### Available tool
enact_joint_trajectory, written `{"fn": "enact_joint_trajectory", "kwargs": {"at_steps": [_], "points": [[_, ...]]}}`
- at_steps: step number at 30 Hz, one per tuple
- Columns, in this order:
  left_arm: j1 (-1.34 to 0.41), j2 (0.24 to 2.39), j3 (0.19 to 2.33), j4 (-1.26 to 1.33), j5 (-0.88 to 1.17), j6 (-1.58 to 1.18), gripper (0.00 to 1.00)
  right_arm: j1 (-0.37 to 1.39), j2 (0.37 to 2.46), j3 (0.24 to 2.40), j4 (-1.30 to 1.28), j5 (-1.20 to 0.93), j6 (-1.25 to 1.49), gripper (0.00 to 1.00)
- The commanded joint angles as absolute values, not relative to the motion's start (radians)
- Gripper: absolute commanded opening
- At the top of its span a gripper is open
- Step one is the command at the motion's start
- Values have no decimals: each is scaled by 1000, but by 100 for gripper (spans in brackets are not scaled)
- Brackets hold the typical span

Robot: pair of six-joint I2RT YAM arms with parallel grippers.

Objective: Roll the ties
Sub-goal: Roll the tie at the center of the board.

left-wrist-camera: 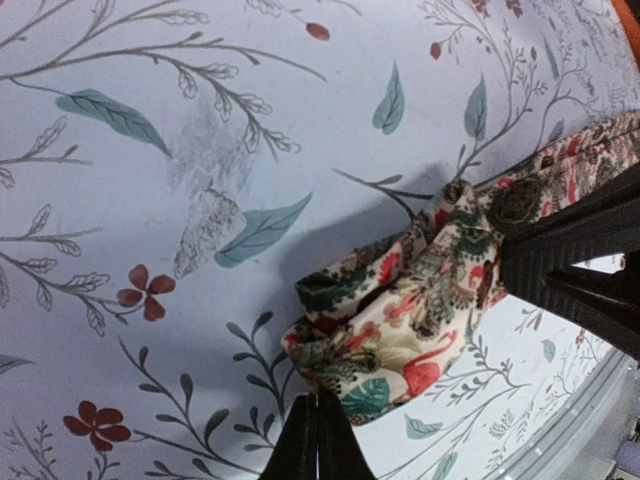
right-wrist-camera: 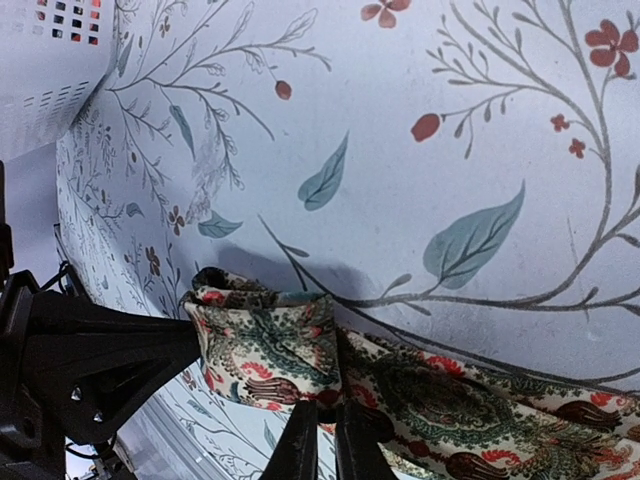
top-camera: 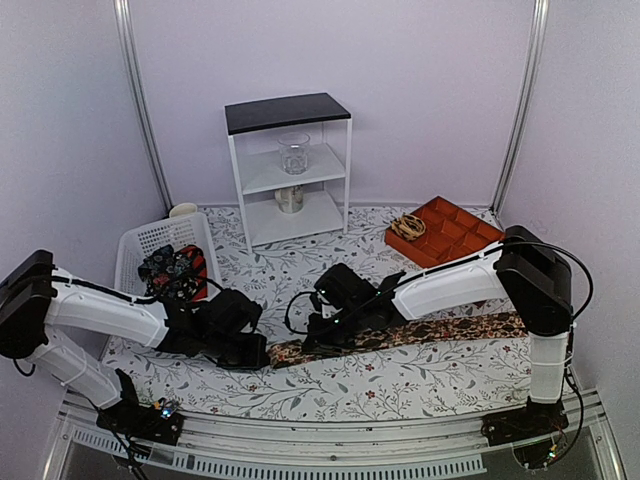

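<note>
Gripping tie; right gripper clamped on it | left gripper together at fold; hold unclear

No legible text, label, brand, number or sign in any of the three views, cream, red and green paisley fabric necktie carrying pattern only, pale leaf-and-flower printed bench cloth likewise showing no lettering
</note>
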State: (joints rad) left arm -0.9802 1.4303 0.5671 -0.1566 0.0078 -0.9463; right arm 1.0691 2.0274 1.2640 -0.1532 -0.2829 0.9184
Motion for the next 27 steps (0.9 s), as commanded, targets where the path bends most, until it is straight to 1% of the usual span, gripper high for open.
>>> {"fn": "enact_joint_trajectory", "kwargs": {"at_steps": [1,4,7,13,20,27], "points": [[-997,1383,590,-150,-19,-966,2,1077,2012,1259,-125,-276,912,8],[-994,1371,605,-142,-40,-975,1,1077,1993,1255,-113,-262,913,9],[-994,1374,602,-96,-24,-991,0,1074,1988,1257,-106,-229,914,14],[-994,1427,598,8,28,-970,0,1062,2027,1270,-100,-234,926,19],[-995,1508,587,9,51,-965,0,1058,2060,1284,-92,-270,928,19],[-995,1510,564,15,49,-961,0,1058,2082,1296,-110,-292,930,20]]}}
